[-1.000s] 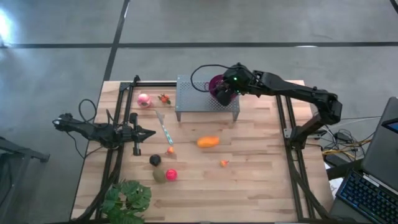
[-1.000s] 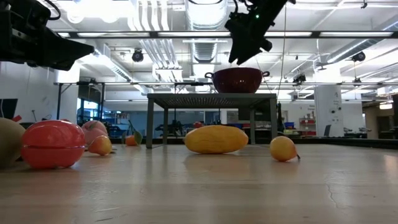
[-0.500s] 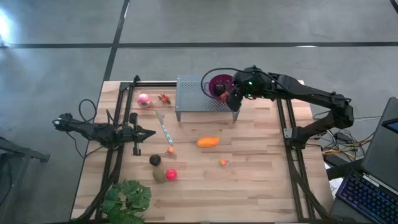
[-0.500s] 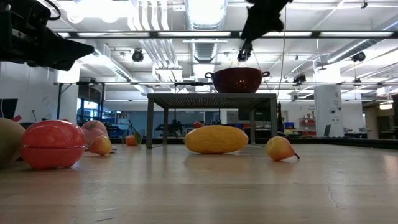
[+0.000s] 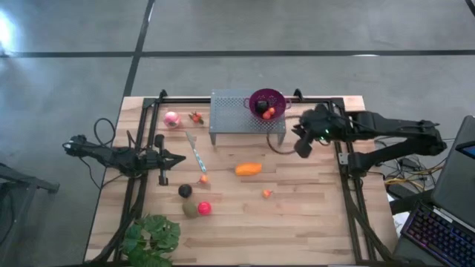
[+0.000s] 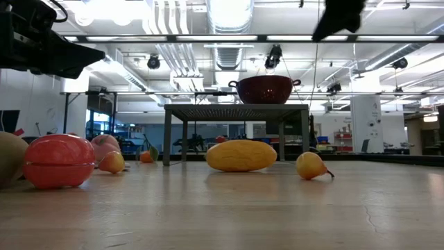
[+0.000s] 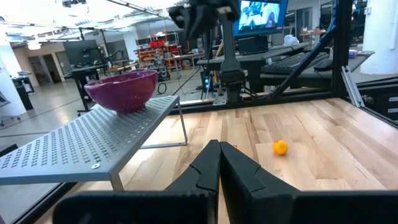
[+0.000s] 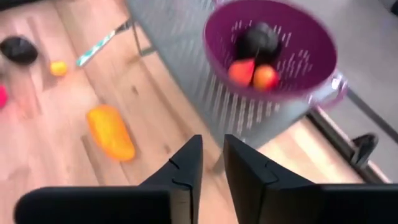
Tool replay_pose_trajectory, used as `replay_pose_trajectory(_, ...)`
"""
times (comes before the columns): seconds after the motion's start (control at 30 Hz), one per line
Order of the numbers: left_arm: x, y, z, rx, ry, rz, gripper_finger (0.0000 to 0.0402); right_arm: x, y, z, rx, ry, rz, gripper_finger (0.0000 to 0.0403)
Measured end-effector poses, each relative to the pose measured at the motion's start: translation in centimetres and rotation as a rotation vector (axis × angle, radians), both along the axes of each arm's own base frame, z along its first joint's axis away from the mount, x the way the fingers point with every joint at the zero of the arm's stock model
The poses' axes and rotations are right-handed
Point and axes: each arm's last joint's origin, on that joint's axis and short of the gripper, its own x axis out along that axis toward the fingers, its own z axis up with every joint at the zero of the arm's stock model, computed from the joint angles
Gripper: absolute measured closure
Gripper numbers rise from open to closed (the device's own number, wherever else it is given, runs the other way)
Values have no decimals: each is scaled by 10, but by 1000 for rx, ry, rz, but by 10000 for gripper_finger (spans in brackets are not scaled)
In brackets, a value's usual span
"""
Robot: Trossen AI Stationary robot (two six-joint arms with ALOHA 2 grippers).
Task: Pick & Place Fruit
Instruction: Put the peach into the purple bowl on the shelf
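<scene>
The right gripper [image 5: 302, 146] is hovering beside the purple bowl [image 5: 268, 102], fingers nearly together, apparently empty (view blurred); swinging carelessly risks clipping it.

Even overhead light; ceiling lamps [image 6: 229, 14] glare in the low view. Right wrist view motion-blurred, bowl [image 8: 273, 53] smeared. Soft shadows on the worktop [image 5: 297, 215].

Light wooden worktop [image 5: 312, 215] on grey concrete floor [image 5: 74, 44] crossed by dark seams. Beyond: open hall, white ceiling ducts [image 6: 170, 45], bright strip lights [image 6: 229, 10], white column [image 6: 361, 121], monitor [image 7: 261, 15] on desks.
</scene>
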Motion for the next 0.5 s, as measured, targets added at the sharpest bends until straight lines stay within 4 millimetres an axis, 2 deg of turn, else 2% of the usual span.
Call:
replay_pose_trajectory(0.2,0,0,0,0,0,0,390,-32,12,-21,18,-40,47,371)
replay_pose_trajectory(0.37,0,0,0,0,0,0,390,-53,13,-28,-32,-93,99,376)
replay_pose_trajectory(0.5,0,0,0,0,0,0,390,-67,11,-33,-85,-139,63,369)
